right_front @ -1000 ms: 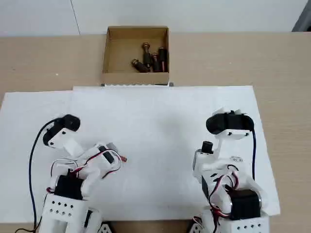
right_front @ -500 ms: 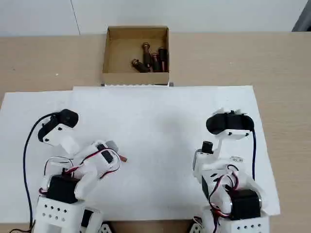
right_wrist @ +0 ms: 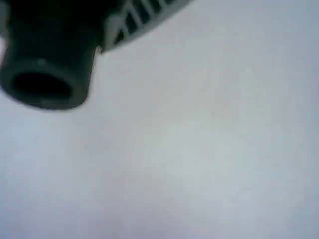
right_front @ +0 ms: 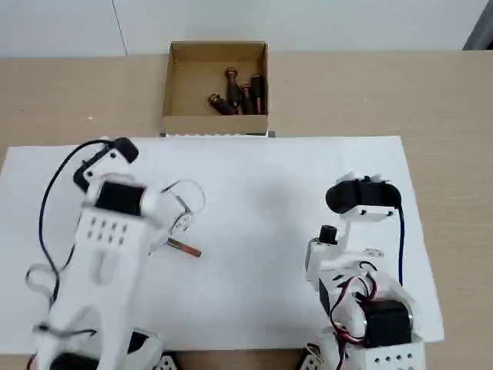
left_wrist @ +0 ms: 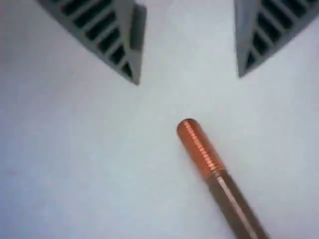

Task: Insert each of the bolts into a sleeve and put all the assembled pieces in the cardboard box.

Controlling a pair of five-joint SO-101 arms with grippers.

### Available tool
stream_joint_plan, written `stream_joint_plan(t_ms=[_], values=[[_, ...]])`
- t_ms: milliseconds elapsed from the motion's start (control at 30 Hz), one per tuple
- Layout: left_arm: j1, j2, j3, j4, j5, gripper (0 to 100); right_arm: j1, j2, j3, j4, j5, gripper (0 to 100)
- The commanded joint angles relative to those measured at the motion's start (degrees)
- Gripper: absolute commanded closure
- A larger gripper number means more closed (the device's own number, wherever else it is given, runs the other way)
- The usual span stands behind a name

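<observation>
A copper-coloured bolt (right_front: 185, 248) lies loose on the white sheet (right_front: 262, 193). In the left wrist view its threaded end (left_wrist: 199, 149) points at the gap of my left gripper (left_wrist: 187, 77), which hangs open just above it without touching. My left arm (right_front: 115, 223) rises over the sheet's left side. At the right, my right gripper (right_front: 327, 243) is shut on a black sleeve (right_front: 329, 233), whose open end (right_wrist: 42, 84) shows in the right wrist view. The cardboard box (right_front: 179, 85) at the back holds several assembled pieces (right_front: 239, 94).
The white sheet covers the near part of the wooden table (right_front: 385, 92). A black cable (right_front: 50, 200) loops beside the left arm. Bare sheet lies between the two arms and up to the box.
My left arm has risen and swung forward over the bolt, so more of the bolt now shows on the sheet. The right arm and its sleeve have stayed still.
</observation>
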Motion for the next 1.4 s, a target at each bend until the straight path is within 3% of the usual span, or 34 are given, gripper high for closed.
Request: stream_joint_plan(t_ms=[0,467,733,1133,1367], values=[[-0.1,9.3,-6.1,3.6,0.9,88,0.2,-0.4,-0.3,-1.5,0.1,99.5],[-9.8,17.5,-6.5,-1.1,0.4,88,0.2,-0.4,-0.2,-1.5,0.2,99.5],[-8.5,22.1,-6.5,-6.8,-1.0,88,0.2,-0.4,-0.1,-1.6,0.2,99.5],[-8.7,31.5,-7.1,-7.1,-1.1,88,0.2,-0.4,0.8,-2.4,0.2,99.5],[-8.8,34.8,-7.3,-11.6,-1.1,88,0.2,-0.4,0.8,-2.4,0.2,99.5]])
